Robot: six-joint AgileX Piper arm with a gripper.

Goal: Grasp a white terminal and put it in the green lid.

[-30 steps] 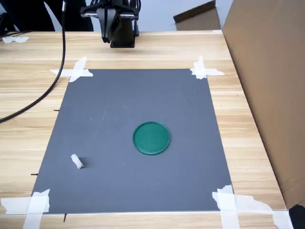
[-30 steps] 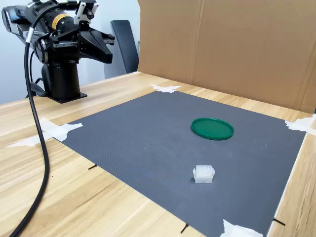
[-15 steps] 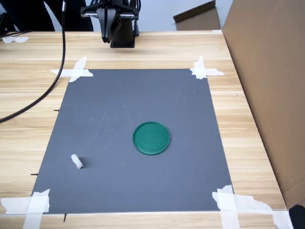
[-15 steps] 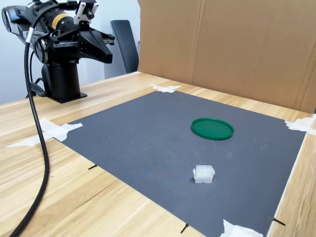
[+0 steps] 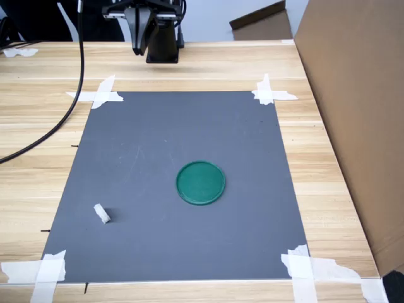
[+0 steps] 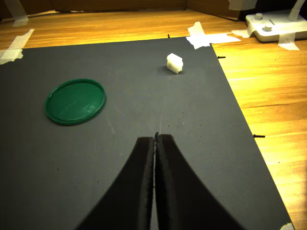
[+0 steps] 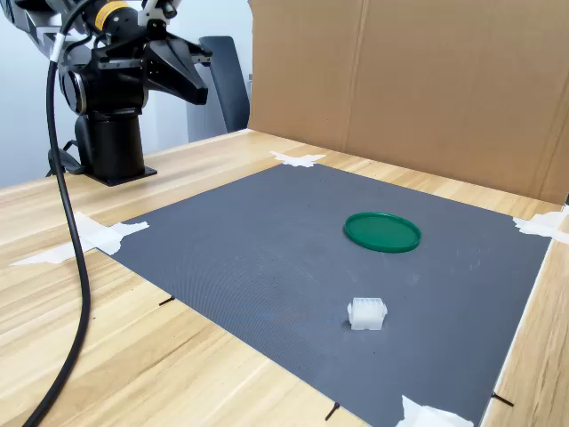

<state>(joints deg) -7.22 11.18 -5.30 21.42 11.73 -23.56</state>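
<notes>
The gripper (image 6: 155, 143) is sitting clenched, its two black fingers (image 6: 139, 182) pressing together and gripping nothing. It is lifting a little from where it hung a second ago, near the arm's base at the mat's twelve o'clock edge in the first exterior view, so the reach is only just beginning.

On the grey mat (image 5: 158, 139), the green lid (image 5: 200, 183) is lying near the centre. The white terminal (image 5: 101, 213) is resting untouched at about eight o'clock from the lid, well apart from it. The claw is still needing to open before any grasp.
</notes>
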